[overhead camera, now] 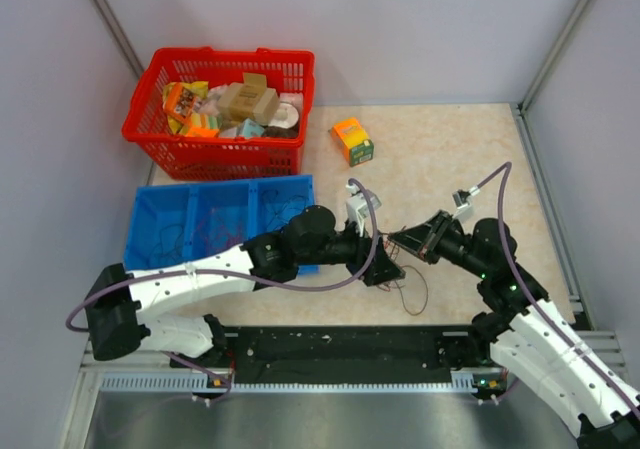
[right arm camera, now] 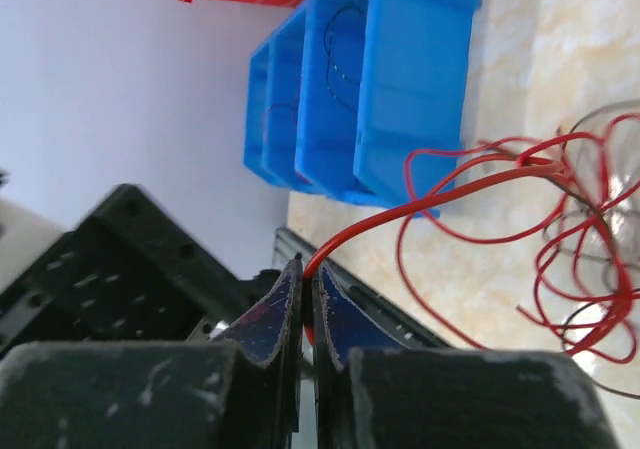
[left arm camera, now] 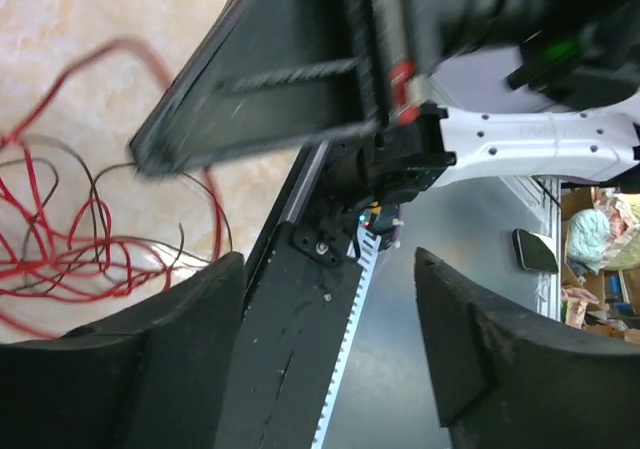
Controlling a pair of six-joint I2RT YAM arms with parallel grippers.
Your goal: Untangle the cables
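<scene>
The work surface was a pale marbled tabletop (overhead camera: 450,159) enclosed by plain lilac walls. In the overhead view, a red basket (overhead camera: 222,112) of packaged goods and a blue three-compartment bin (overhead camera: 222,224) stood at the far left, and an orange box (overhead camera: 352,140) lay apart on the bare surface. The left gripper (overhead camera: 385,271) and right gripper (overhead camera: 408,239) met near the table's middle, with the cables (overhead camera: 412,294) trailing just beside and below their fingertips.

In the left wrist view, the fingers (left arm camera: 170,369) stood apart with nothing between them. The cables (left arm camera: 75,239), red and dark strands in overlapping loops, lay to the left of the left fingertip, outside the gap. This placement suggested an approach for a second hold, not yet made.

In the right wrist view, the fingers (right arm camera: 272,314) were clenched on a single red strand of the cables (right arm camera: 520,219). The strand ran up and away from the fingertips to the looped bundle, probably held so that it could be drawn free from the rest.
</scene>
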